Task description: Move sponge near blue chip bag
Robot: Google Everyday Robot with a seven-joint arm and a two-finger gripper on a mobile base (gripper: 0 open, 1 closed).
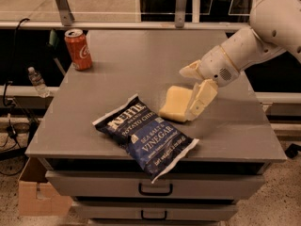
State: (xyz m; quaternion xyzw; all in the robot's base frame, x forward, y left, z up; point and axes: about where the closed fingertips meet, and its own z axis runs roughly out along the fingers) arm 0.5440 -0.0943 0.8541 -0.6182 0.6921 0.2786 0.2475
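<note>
The pale yellow sponge (175,103) lies flat on the grey table (141,65), just to the upper right of the blue chip bag (146,135), almost touching its top edge. The navy bag lies flat near the table's front edge. My cream-coloured gripper (194,86) is at the sponge's right side, low over the table. Its fingers are spread wide apart: one finger (201,99) rests against the sponge's right edge, the other is raised behind it. The gripper is open and holds nothing.
A red soda can (78,49) stands at the table's back left corner. A plastic bottle (36,81) and a cardboard box (35,192) are off the table to the left. Drawers (155,188) sit below the front edge.
</note>
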